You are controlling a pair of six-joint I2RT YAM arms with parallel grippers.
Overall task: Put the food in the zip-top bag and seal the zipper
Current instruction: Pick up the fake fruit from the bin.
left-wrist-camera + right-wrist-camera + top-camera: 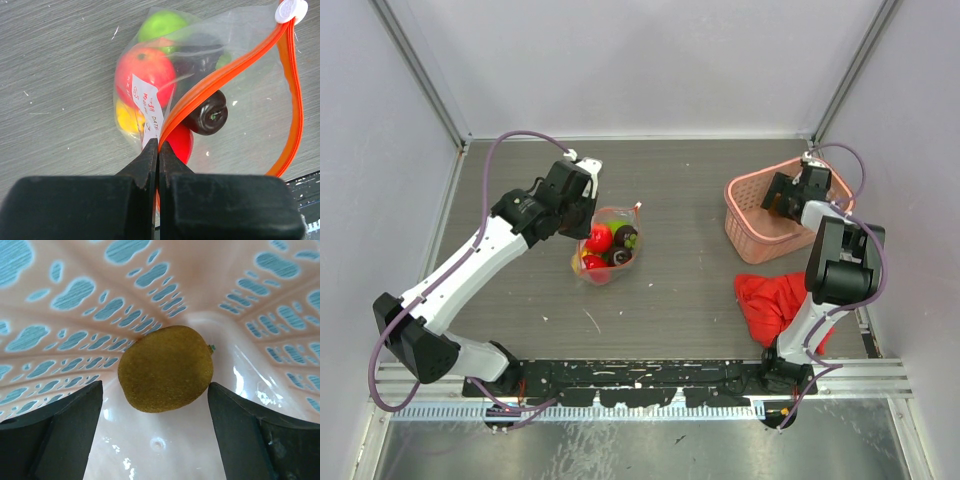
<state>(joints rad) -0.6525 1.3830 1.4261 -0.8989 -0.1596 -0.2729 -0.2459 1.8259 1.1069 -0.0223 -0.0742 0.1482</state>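
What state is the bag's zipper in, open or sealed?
Open: the zipper shows two orange tracks bowed wide apart, meeting at the white slider.

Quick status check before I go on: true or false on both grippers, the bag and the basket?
1. The left gripper is shut on the zipper. True.
2. The zip-top bag is sealed. False: its zipper gapes open in a loop.
3. The right gripper has clamped a fruit. False: it is open, straddling a brownish-green fruit in the pink basket.
4. Several fruits already lie in the bag. True.
5. The red cloth is in the basket. False: it lies on the table, outside it.
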